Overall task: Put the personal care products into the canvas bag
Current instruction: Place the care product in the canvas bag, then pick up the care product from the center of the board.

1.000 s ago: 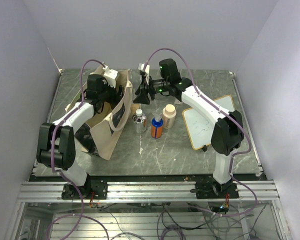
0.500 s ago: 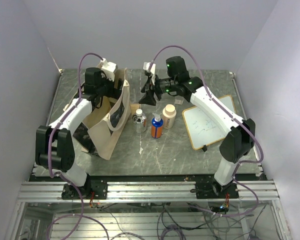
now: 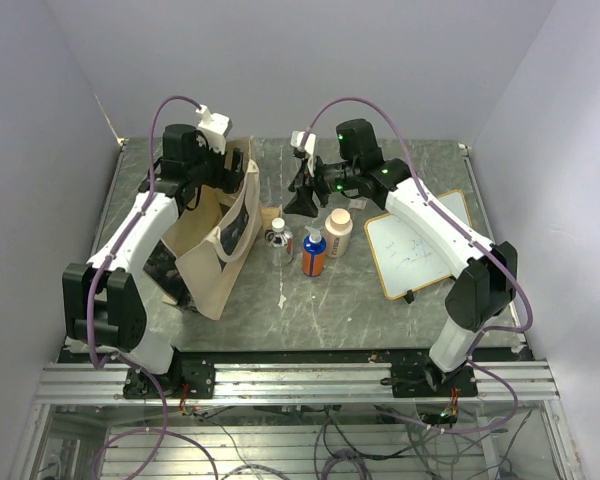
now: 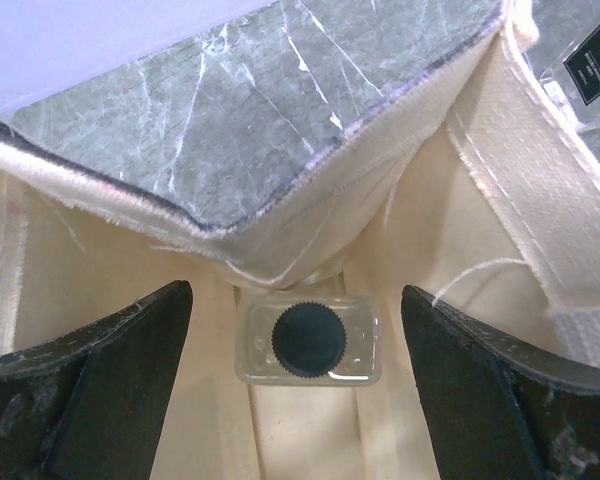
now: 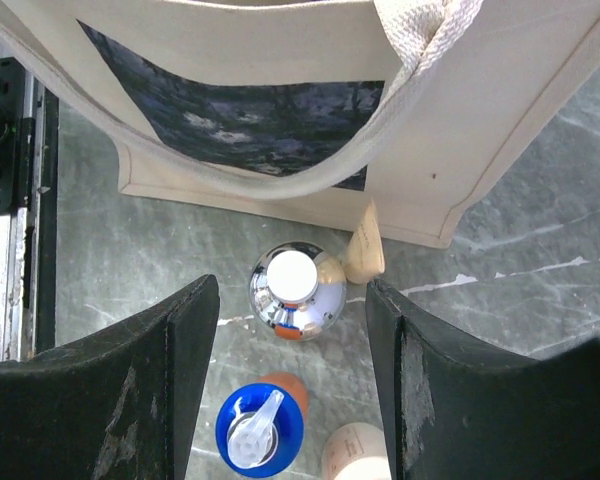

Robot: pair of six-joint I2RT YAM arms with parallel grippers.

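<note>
Left gripper: hangs over the open mouth of the canvas bag, points down into it, stands spread wide, grips nothing. Below, between the two fingers yet clear of both: a clear bottle with a dark ribbed cap, resting deep inside the bag, cap turned up toward the wrist camera.

Right gripper: hovers above the table just beside the bag's printed side, jaws apart, empty. Looks straight down on the silver bottle with its white cap, upright, framed between the fingers in the wrist view but touching neither. Just beside it: the blue-and-orange bottle, upright, white flip cap. Next to that: the cream bottle, only partly in the wrist view. All three: on the table outside the bag, in a close cluster near its printed side.

Between the silver bottle and the bag: a small beige piece, impossible to tell what.

Bag: stands on the left half of the table, dark picture facing the bottles, one strap drooping over that side. Whiteboard: lies flat on the right, well apart from the bag
</note>
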